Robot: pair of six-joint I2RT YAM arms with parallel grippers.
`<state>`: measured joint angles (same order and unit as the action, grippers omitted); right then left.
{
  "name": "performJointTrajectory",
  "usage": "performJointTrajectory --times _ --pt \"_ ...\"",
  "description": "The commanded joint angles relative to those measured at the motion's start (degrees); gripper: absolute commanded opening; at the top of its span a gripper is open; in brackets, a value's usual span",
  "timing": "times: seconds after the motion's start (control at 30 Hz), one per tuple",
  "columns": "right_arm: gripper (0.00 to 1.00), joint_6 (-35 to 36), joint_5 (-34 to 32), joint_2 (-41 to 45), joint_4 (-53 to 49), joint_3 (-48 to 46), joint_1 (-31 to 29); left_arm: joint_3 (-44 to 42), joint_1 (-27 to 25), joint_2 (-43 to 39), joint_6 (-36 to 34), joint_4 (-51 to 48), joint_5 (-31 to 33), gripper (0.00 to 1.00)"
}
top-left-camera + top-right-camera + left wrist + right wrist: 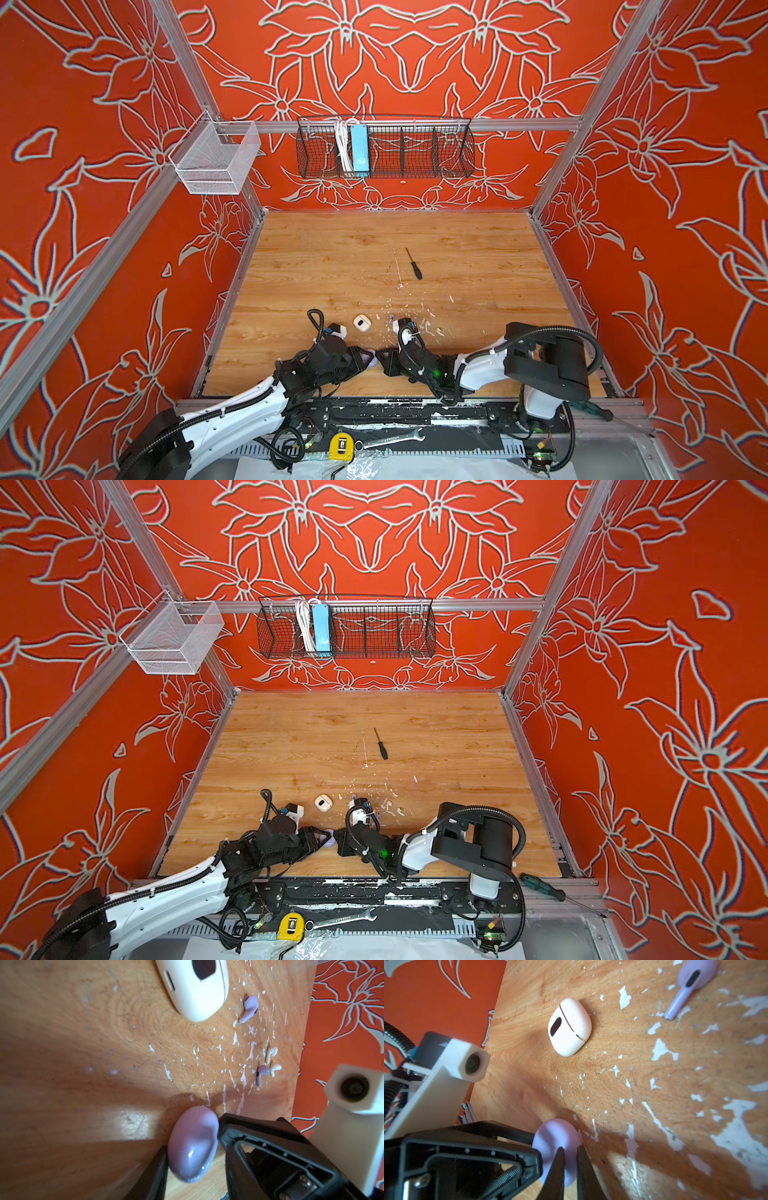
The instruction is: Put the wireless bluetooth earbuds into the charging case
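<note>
At the front centre of the wooden table (332,257), both arms meet at a lavender charging case (193,1142). The left gripper (365,357) brackets it, with one finger touching its side; whether it clamps firmly cannot be told. The right gripper (570,1148) has its fingers closed almost together, tips on the same case. Just beyond, clear of both grippers, a closed white case (569,1026) lies on the table. To its right, among white flecks, lie the earbuds: a lavender earbud (249,1008), then a cream earbud (271,1053) and a second cream earbud (275,1069) beside a second lavender earbud (261,1076). Farther back lies a black screwdriver (414,264).
</note>
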<state>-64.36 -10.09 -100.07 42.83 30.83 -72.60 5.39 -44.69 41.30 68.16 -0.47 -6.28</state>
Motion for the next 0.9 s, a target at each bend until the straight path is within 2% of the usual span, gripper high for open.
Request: performJointTrajectory --times 0.0,0.4,0.7,0.87 --pt "0.14 -1.8 -0.8 -1.6 -0.9 -1.0 -0.2 -2.9 0.0 -0.9 1.1 -5.2 0.6 0.44" --pt "0.12 -2.4 -1.8 -1.4 -1.1 -1.4 -0.6 -5.0 0.0 -5.0 2.7 -3.9 1.6 0.40" --pt "0.12 -2.9 -1.6 -2.1 -0.7 -1.3 -0.6 -4.1 0.0 -1.1 2.2 0.0 0.5 0.40" --pt "0.11 -3.4 -1.6 -3.2 0.6 -1.4 -0.8 -4.0 0.1 1.2 2.2 2.4 -0.2 0.34"
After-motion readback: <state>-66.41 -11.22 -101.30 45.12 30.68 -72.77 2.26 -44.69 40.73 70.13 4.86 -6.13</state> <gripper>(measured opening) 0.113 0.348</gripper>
